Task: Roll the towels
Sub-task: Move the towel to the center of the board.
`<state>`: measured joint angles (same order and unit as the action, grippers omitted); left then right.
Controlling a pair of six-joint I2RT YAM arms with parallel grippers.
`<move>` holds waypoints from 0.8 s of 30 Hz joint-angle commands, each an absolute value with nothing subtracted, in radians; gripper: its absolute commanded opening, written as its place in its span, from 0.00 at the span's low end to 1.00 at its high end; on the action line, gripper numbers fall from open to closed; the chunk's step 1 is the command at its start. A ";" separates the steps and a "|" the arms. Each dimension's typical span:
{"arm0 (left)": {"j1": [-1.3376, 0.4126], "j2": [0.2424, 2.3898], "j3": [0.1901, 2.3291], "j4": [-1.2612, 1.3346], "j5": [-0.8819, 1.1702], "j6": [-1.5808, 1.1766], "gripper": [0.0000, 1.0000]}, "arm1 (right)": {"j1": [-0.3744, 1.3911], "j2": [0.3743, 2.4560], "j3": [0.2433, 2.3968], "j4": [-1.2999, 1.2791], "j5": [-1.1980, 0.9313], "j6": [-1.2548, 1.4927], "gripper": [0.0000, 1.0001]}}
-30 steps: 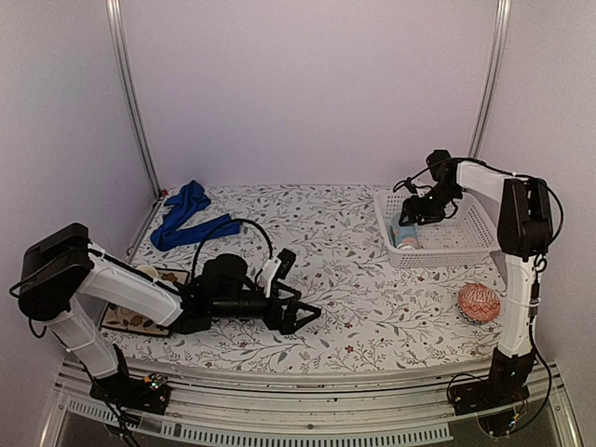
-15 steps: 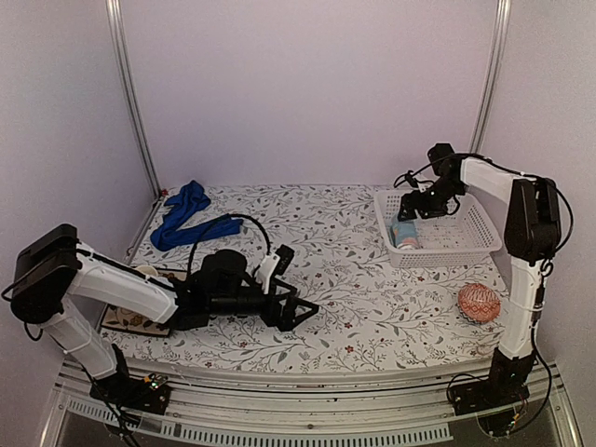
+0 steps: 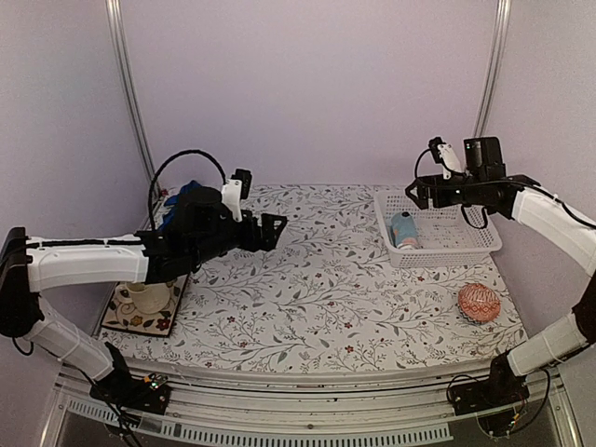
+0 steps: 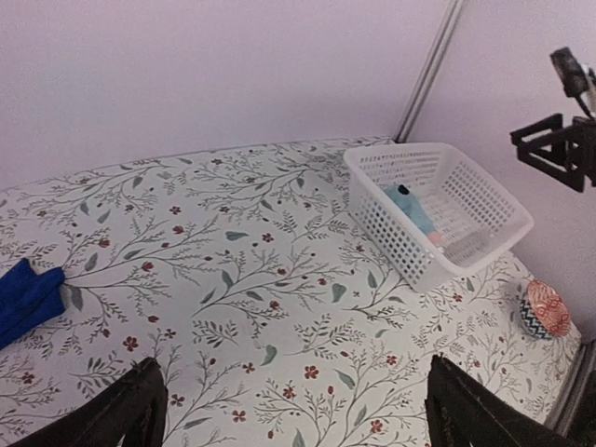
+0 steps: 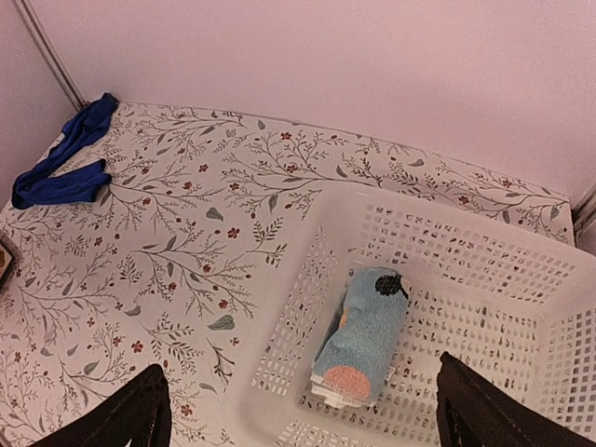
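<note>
The rolled light-blue towel [image 5: 363, 335] is laid inside the basket [image 5: 303, 303]. The royal-blue towel [image 5: 60, 168] is bunched well apart from the basket. The jaws of the left gripper [image 4: 296, 410] and the right gripper [image 5: 303, 414] are spread wide, empty.

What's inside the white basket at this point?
One rolled light-blue towel lies on the floor of the basket, showing an orange-pink end and a dark mark. Nothing else shows inside. The patch of floor beneath the roll is covered.

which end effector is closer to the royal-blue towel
Left. The left end effector hovers beside the royal-blue towel; the right end effector is far off, over the white basket.
</note>
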<state>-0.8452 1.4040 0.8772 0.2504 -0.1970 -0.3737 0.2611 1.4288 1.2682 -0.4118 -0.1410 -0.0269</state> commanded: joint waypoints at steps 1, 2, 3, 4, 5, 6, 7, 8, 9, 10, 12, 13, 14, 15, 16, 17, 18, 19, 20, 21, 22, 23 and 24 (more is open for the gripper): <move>-0.783 1.391 0.924 0.113 -0.384 -0.366 0.97 | 0.257 1.334 1.065 -0.124 -0.224 0.101 0.99; -0.761 1.396 0.936 0.101 -0.391 -0.366 0.97 | 0.258 1.320 1.044 -0.111 -0.258 0.109 0.99; -0.740 1.406 0.955 0.077 -0.397 -0.372 0.97 | 0.265 1.307 1.026 -0.100 -0.280 0.113 0.99; -0.714 1.422 0.981 0.052 -0.397 -0.382 0.97 | 0.277 1.296 1.009 -0.094 -0.287 0.113 0.99; -0.687 1.450 1.009 0.021 -0.393 -0.389 0.97 | 0.295 1.285 0.997 -0.093 -0.267 0.110 0.99; -0.663 1.478 1.039 -0.006 -0.390 -0.395 0.97 | 0.317 1.280 0.988 -0.097 -0.254 0.105 0.99; -0.640 1.503 1.068 -0.024 -0.381 -0.398 0.97 | 0.340 1.278 0.982 -0.104 -0.241 0.092 0.99; -0.613 1.532 1.098 -0.034 -0.366 -0.391 0.97 | 0.366 1.278 0.977 -0.113 -0.220 0.081 0.99; -0.595 1.564 1.123 -0.046 -0.363 -0.388 0.97 | 0.393 1.280 0.971 -0.121 -0.202 0.077 0.99; -0.575 1.592 1.146 -0.060 -0.371 -0.391 0.97 | 0.422 1.283 0.959 -0.120 -0.187 0.072 0.99; -0.533 1.657 1.194 -0.082 -0.373 -0.406 0.97 | 0.470 1.289 0.941 -0.116 -0.157 0.066 0.99; -0.508 1.686 1.213 -0.090 -0.363 -0.419 0.97 | 0.495 1.292 0.935 -0.112 -0.144 0.065 0.99; -0.485 1.713 1.231 -0.090 -0.340 -0.430 0.97 | 0.521 1.299 0.931 -0.107 -0.136 0.058 0.99; -0.459 1.738 1.246 -0.090 -0.309 -0.440 0.97 | 0.549 1.305 0.930 -0.104 -0.123 0.049 0.99; -0.438 1.765 1.262 -0.092 -0.285 -0.450 0.97 | 0.574 1.311 0.932 -0.102 -0.110 0.034 0.99; -0.416 1.792 1.280 -0.100 -0.262 -0.462 0.96 | 0.601 1.317 0.934 -0.101 -0.098 0.023 0.99; -0.396 1.814 1.294 -0.109 -0.241 -0.474 0.97 | 0.625 1.323 0.935 -0.098 -0.091 0.014 0.99; -0.380 1.836 1.304 -0.109 -0.215 -0.484 0.97 | 0.643 1.329 0.936 -0.093 -0.088 0.000 0.99; -0.365 1.854 1.313 -0.106 -0.200 -0.487 0.97 | 0.663 1.335 0.937 -0.085 -0.087 -0.015 0.99; -0.354 1.875 1.323 -0.113 -0.189 -0.487 0.97 | 0.675 1.343 0.937 -0.080 -0.087 -0.025 0.99; -0.344 1.893 1.335 -0.122 -0.188 -0.486 0.97 | 0.684 1.351 0.940 -0.075 -0.087 -0.026 0.99; -0.335 1.906 1.339 -0.128 -0.190 -0.485 0.97 | 0.698 1.358 0.942 -0.074 -0.084 -0.026 0.99; -0.328 1.915 1.335 -0.129 -0.188 -0.488 0.97 | 0.710 1.368 0.945 -0.073 -0.081 -0.026 0.99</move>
